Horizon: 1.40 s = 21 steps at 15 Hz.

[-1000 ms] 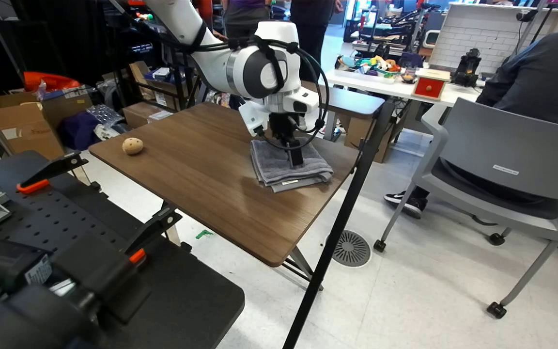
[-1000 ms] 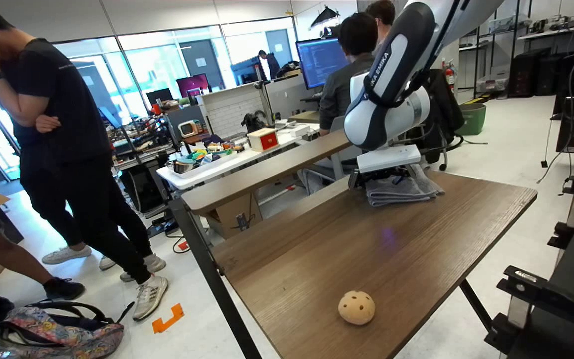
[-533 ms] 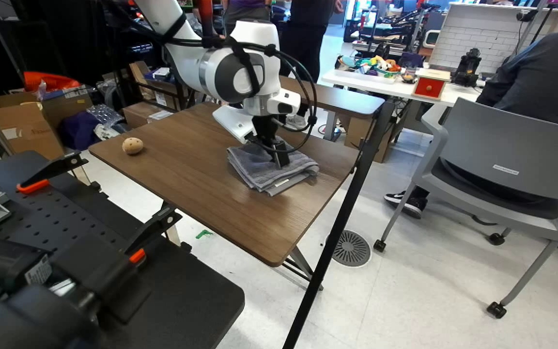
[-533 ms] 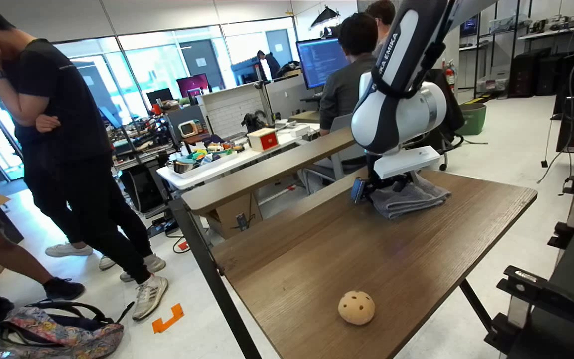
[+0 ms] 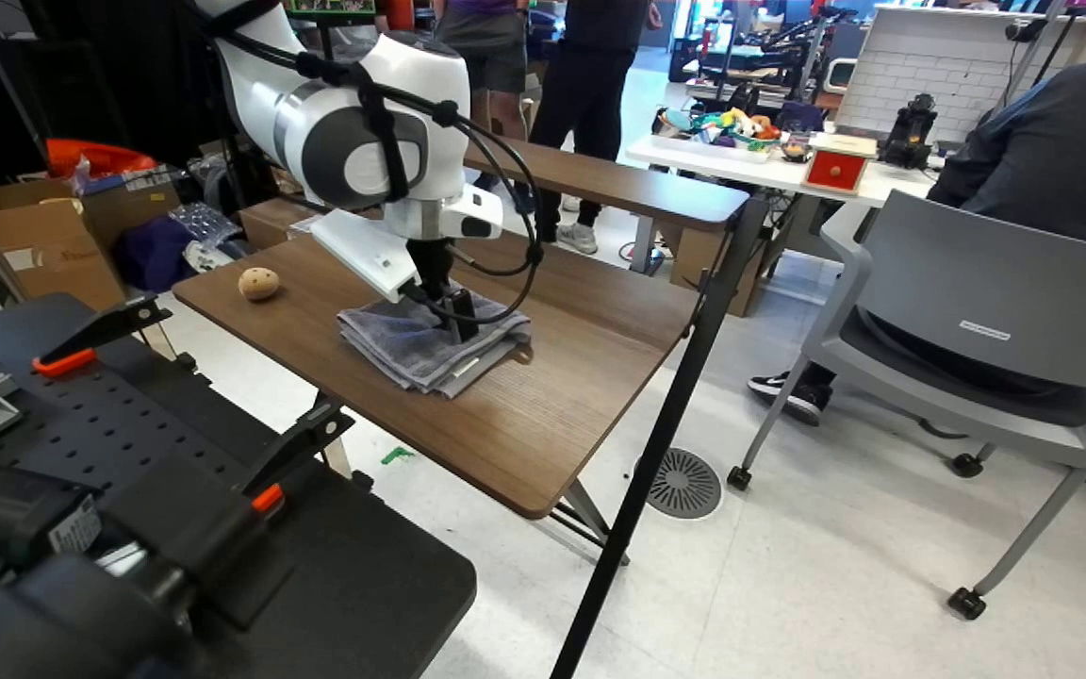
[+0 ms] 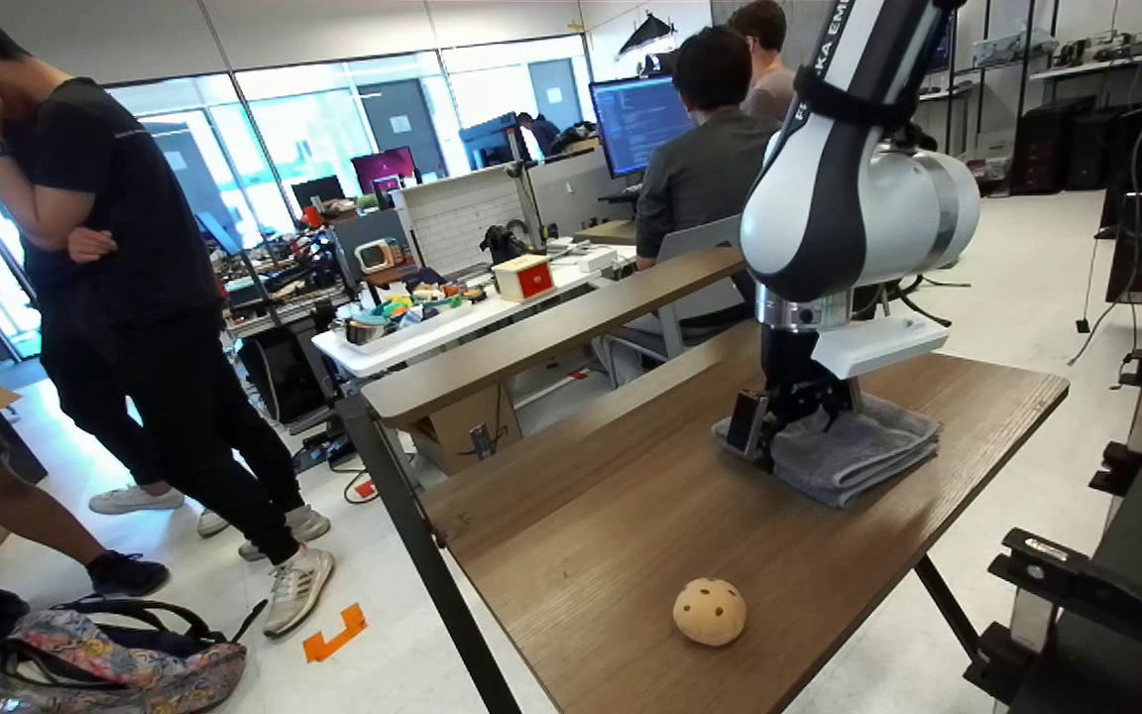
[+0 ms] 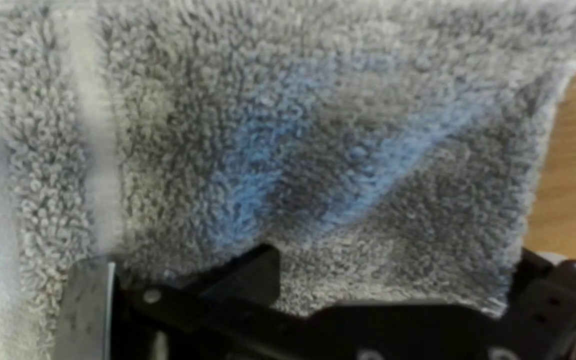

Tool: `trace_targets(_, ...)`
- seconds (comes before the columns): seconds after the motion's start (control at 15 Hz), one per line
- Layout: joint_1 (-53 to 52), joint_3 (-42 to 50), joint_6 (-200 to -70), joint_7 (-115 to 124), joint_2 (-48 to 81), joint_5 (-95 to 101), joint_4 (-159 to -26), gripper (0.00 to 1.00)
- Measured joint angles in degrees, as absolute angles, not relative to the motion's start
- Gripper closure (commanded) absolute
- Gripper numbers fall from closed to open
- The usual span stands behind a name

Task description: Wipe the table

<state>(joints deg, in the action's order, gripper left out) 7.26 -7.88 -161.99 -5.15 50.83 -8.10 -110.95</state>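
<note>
One folded grey towel (image 6: 863,458) of looped pile lies beneath the black gripper (image 6: 801,412), whose jaws stand wide apart, touching it; under both stands the rectangular brown wood-grain table (image 5: 548,420), bearing a round tan, dark-dotted ball (image 6: 710,612).

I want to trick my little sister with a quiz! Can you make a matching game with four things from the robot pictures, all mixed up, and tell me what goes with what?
Things:
1. towel
2. table that the towel lies on
3. small round thing
4. chair

Clues:
A. beige with dark spots
B. standing on wheels
C. gray and folded
D. brown with wood grain

Right pairs: 1-C, 2-D, 3-A, 4-B
</note>
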Motion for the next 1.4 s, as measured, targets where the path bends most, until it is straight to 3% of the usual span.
trace_targets(0.47,7.93,-6.33,-170.32,-3.7,51.34,-8.13,-112.53,0.0)
trace_targets(1.0,4.0,7.77,-175.67,1.17,56.35,-7.92,-106.13,0.0)
trace_targets(1.4,8.93,2.77,-178.59,-3.22,55.53,-6.51,-107.99,0.0)
